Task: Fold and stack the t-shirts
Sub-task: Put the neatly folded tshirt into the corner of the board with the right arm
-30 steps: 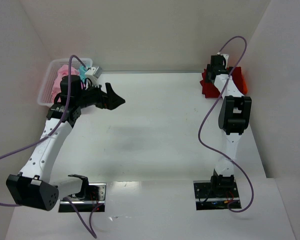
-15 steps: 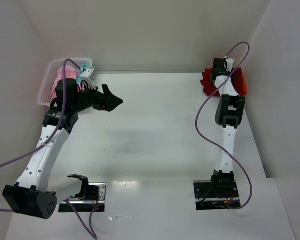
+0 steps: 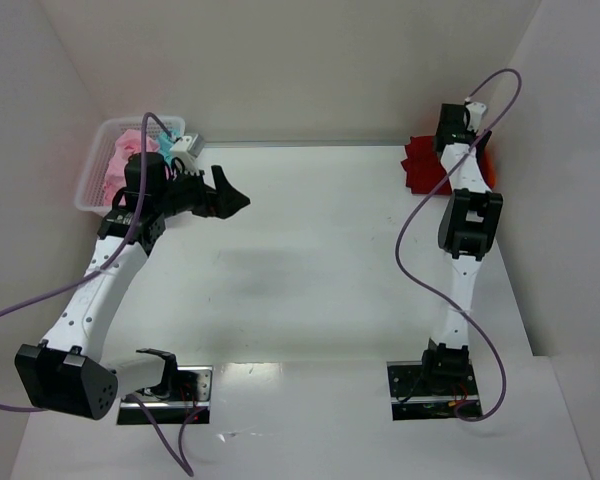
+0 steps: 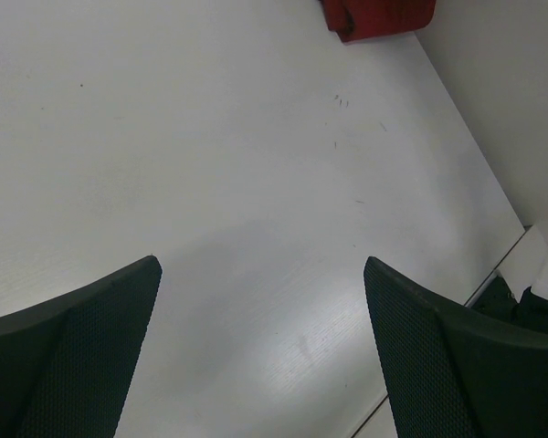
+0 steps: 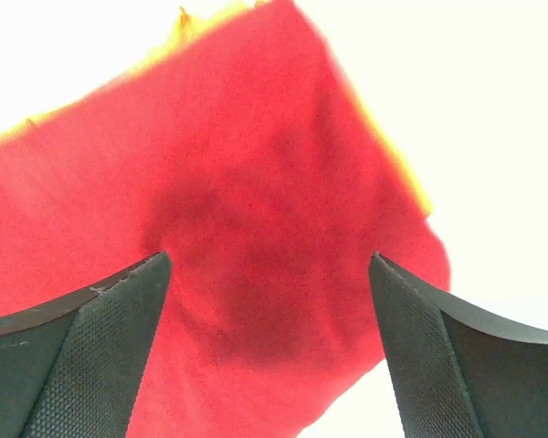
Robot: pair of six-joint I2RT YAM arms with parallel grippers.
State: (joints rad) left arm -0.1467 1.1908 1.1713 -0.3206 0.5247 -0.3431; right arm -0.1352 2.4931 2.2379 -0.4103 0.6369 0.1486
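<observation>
white surface; left end effector apart over it, right end effector apart above red shirt, probably folded.

Setting was a robot lab cell, white table boxed by bare white walls, left arm and right arm bolted on.

The left arm leaned up from its base, bent at the elbow, with the forearm level. The left gripper pointed toward the right arm's side, its fingers spread wide with nothing between them. The right arm stretched almost straight ahead, wrist tipped down. The right gripper faced downward, its jaws wide apart and gripping nothing.
</observation>
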